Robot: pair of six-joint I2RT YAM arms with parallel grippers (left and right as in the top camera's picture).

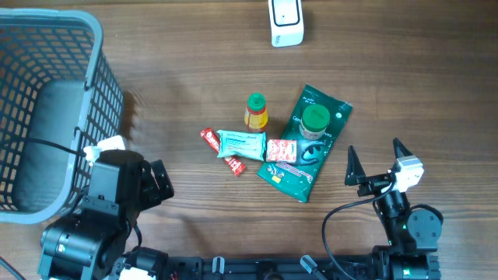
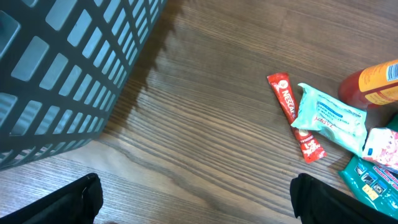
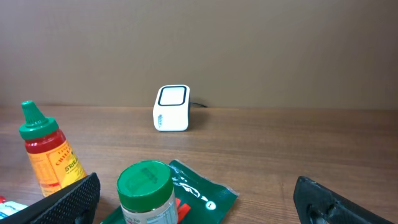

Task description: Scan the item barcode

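Observation:
A white barcode scanner (image 1: 286, 22) (image 3: 171, 108) stands at the table's far edge. Mid-table lie the items: a red sauce bottle (image 1: 256, 112) (image 3: 46, 152) with a green cap, a green-lidded jar (image 1: 314, 121) (image 3: 146, 193) resting on a dark green pouch (image 1: 305, 144), a pale teal packet (image 1: 241, 143) (image 2: 326, 115), a red stick sachet (image 1: 220, 149) (image 2: 286, 102) and a pink-white packet (image 1: 282, 150). My right gripper (image 1: 375, 152) (image 3: 196, 196) is open, just right of the pouch, facing the scanner. My left gripper (image 1: 162, 183) (image 2: 196, 202) is open over bare wood, left of the items.
A large grey mesh basket (image 1: 93, 47) (image 2: 62, 74) fills the left side of the table, close behind my left arm. Bare wood lies between the items and the scanner.

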